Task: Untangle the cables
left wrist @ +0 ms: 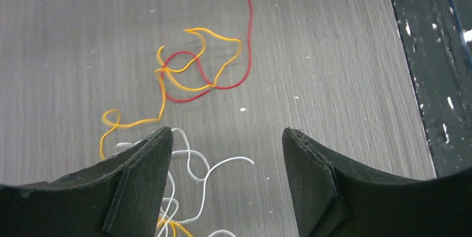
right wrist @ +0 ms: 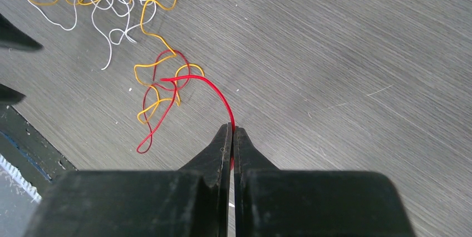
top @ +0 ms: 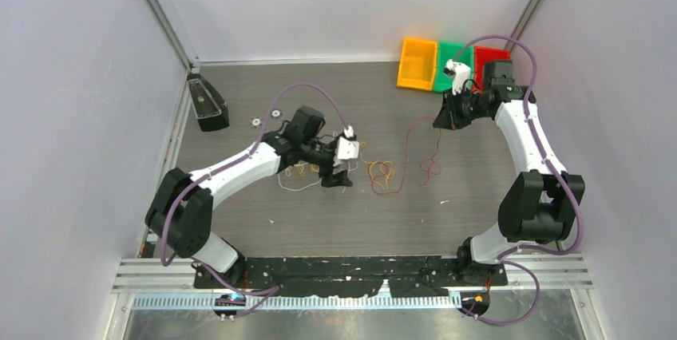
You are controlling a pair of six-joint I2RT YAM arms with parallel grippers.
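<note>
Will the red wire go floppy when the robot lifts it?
Probably floppy: the red wire curves loosely from the right gripper pinching it. Likely light, being so thin. It may drag the yellow wire, since their loops cross.

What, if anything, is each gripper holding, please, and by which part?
The right gripper pinches the thin red wire between its fingertips, where it rises off the table; the left gripper is open, holding nothing.

A dark wood-grain surface (top: 303,220) carries thin red, yellow and white cables (top: 382,172) mid-frame, three coloured bins (top: 416,62) upper right, a black box (top: 207,104) upper left.
</note>
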